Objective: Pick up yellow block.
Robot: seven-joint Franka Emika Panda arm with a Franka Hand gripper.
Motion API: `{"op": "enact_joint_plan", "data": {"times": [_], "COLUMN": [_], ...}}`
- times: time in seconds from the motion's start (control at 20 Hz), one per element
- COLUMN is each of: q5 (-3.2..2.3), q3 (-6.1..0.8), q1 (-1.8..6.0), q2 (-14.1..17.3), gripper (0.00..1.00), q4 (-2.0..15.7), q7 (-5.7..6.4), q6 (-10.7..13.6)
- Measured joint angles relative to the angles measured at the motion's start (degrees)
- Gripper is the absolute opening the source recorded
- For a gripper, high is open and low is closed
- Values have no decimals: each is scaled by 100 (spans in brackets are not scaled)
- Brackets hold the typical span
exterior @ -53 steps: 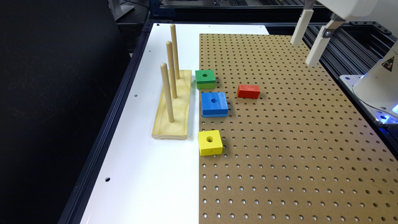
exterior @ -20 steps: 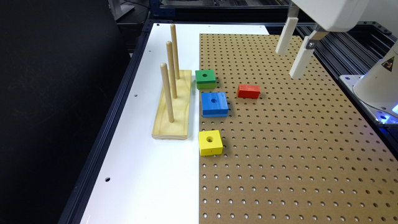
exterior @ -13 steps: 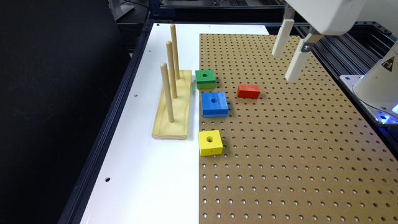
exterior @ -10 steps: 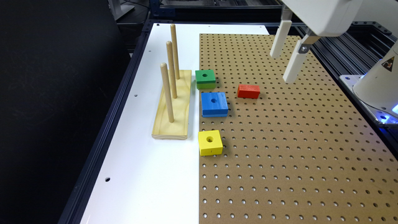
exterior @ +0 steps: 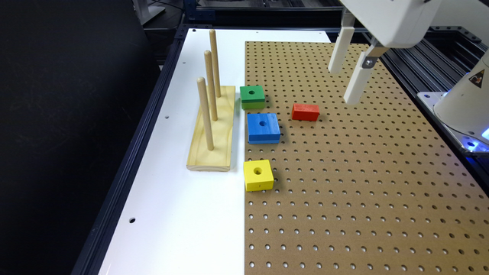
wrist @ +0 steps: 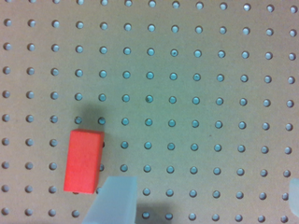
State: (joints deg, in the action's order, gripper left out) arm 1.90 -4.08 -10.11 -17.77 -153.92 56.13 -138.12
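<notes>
Brown pegboard covers the right part of the desk in the exterior view; a white strip runs along the left, dark surround beyond.

Nearest: the yellow block sits flat at the pegboard's left edge, just beside the white strip, hole facing up. It is roughly square from above, so no long axis to speak of; its sides run close to square with the pegboard edge, perhaps slightly turned. Nothing touches it.

Left of it, on the white strip: the pale wood peg base with three upright pegs, its length running near to far.

Farther along the same edge: the blue block, then the green block, each apart from its neighbour. The red block lies to the right of these, hole not seen.

Farthest: the hand hangs above the pegboard, past and to the right of the red block, well apart from the yellow one. Fingers spread wide, nothing between them. In the wrist view the red block lies beside one fingertip.

Progress, as judged: approach only. No descent, no grasp, no lift. Left to do: cross to the yellow block, lower over it, close, raise.
</notes>
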Motion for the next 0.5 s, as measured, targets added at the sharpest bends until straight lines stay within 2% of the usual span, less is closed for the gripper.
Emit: {"op": "enact_joint_plan", "data": {"times": [0.3,0.5], "q5": [7,14], "q3": [-20,-119], "q1": [-16,-44], "q2": [34,128], "gripper": [100,100], "q4": [55,176], "q7": [18,143], "q6": [0,0]}}
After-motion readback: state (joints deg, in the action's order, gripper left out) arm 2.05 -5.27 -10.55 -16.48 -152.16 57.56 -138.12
